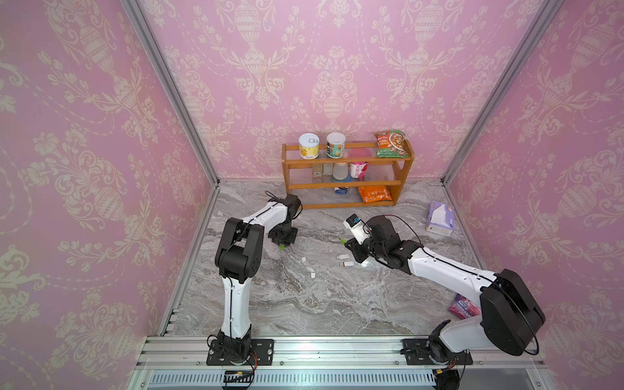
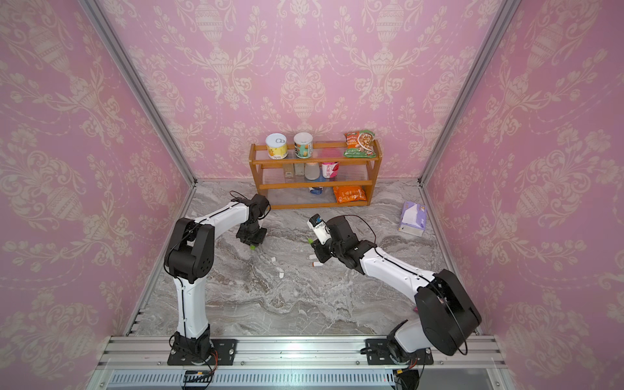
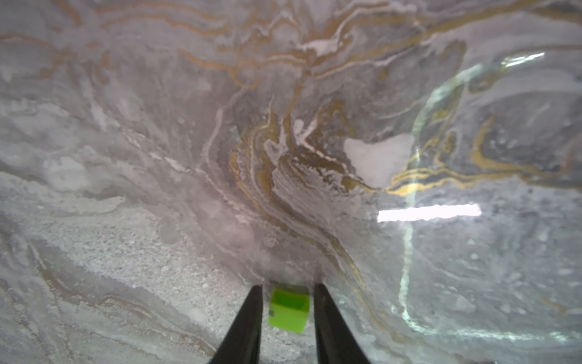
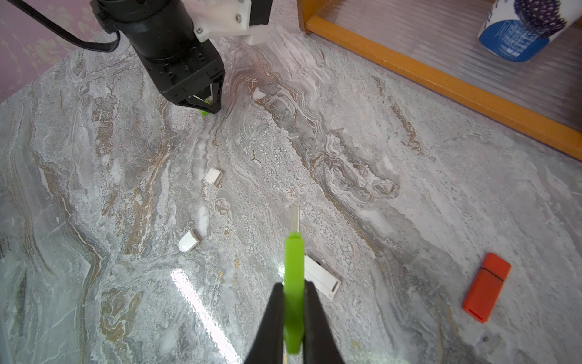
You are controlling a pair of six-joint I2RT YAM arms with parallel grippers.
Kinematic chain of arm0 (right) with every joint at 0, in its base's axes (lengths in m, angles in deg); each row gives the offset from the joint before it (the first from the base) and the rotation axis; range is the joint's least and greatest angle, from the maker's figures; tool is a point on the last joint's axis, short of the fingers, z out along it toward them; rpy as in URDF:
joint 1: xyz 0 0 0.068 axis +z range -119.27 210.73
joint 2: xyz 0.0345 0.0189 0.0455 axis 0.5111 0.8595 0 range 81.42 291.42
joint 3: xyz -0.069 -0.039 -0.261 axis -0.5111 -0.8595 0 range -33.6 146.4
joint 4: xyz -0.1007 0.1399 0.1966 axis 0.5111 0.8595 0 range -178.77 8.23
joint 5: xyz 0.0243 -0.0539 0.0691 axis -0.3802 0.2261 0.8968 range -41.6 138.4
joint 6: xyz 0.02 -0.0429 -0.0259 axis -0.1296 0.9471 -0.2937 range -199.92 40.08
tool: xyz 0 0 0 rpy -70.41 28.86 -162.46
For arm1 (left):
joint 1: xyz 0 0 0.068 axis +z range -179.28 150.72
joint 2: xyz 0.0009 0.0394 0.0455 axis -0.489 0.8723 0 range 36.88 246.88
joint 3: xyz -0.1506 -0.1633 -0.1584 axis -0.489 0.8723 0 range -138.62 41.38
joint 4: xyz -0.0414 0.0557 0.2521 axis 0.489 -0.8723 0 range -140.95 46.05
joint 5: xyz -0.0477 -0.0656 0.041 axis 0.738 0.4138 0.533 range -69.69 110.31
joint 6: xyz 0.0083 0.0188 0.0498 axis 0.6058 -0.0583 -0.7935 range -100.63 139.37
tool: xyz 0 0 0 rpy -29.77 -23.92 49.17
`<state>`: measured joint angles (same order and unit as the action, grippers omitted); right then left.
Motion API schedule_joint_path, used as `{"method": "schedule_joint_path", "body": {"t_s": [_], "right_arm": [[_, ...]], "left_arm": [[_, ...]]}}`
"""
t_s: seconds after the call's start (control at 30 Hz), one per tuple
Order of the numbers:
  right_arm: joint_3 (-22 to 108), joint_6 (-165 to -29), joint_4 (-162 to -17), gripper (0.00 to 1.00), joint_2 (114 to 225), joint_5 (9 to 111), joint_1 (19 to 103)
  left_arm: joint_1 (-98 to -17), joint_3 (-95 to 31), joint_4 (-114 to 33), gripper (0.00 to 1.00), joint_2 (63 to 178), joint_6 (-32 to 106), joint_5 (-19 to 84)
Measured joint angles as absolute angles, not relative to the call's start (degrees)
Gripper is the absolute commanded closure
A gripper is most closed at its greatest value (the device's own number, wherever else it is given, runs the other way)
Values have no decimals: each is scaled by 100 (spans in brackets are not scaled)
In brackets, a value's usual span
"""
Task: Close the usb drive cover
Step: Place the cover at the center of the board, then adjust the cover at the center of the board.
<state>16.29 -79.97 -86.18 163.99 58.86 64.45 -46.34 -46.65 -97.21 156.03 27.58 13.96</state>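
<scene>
Right fingers (image 4: pixel 274 318) were clenched on the green usb drive (image 4: pixel 294 277), holding it above the desk (image 1: pixel 304 304) with its bare metal plug (image 4: pixel 294 217) pointing toward the left arm. Left fingers (image 3: pixel 248 324) were released, tips down at the desk. They stood either side of the green cover (image 3: pixel 289 310), with a sliver of desk showing on each side. That cover stood on the desk, open end up, well apart from the held drive.

Nearest the rail, a purple packet (image 1: pixel 461 305) lay beside the right arm, partly hidden by it. Farther in, a rounded white cover (image 4: pixel 189 241) and a square white cover (image 4: pixel 213 176) lay loose between the two arms, apart from each other. A white drive (image 4: pixel 321 277) lay flat beneath the held drive. An orange drive (image 4: pixel 486 286), apparently with its cover fitted, lay apart from both.

Beyond these, a tissue pack (image 1: pixel 439 219) sat toward the right wall. At the back wall stood a wooden shelf (image 1: pixel 347 204) of three tiers, carrying cans, cups and snack packets.
</scene>
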Motion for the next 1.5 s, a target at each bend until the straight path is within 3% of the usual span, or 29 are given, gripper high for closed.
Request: {"method": "schedule_joint_path", "body": {"t_s": [0.27,0.5,0.57,0.63,0.8,0.97,1.13,1.27,1.5], "right_arm": [[1629,-7995,-8542,100,16399,5891,6412],[1552,-7997,-8594,100,16397,5937,6368],[1535,-7997,-8594,100,16397,5967,6349],[1528,-8000,-8618,100,16397,6000,6342],[1515,-8000,-8725,100,16397,6022,6338],[1425,-8002,-8808,100,16397,6061,6338],[1421,-8002,-8813,100,16397,6061,6307],[1421,-8002,-8813,100,16397,6063,6268],[1421,-8002,-8810,100,16403,6109,6226]], "left_arm": [[-4345,-4597,-9400,63,14877,3840,1905],[-3897,-2969,-8316,64,13369,7086,3110],[-3936,-2624,-8123,64,13199,8047,3424],[-3984,-2374,-8027,71,13149,8926,3667],[-4046,-2252,-8517,70,13033,10524,3621],[-4017,-2121,-8479,62,12624,11549,3453],[-3995,-1998,-8198,44,12849,12264,3523],[-3995,-1719,-7822,44,12926,13016,3516],[-3995,-1767,-7559,52,13004,13656,3479]]}}
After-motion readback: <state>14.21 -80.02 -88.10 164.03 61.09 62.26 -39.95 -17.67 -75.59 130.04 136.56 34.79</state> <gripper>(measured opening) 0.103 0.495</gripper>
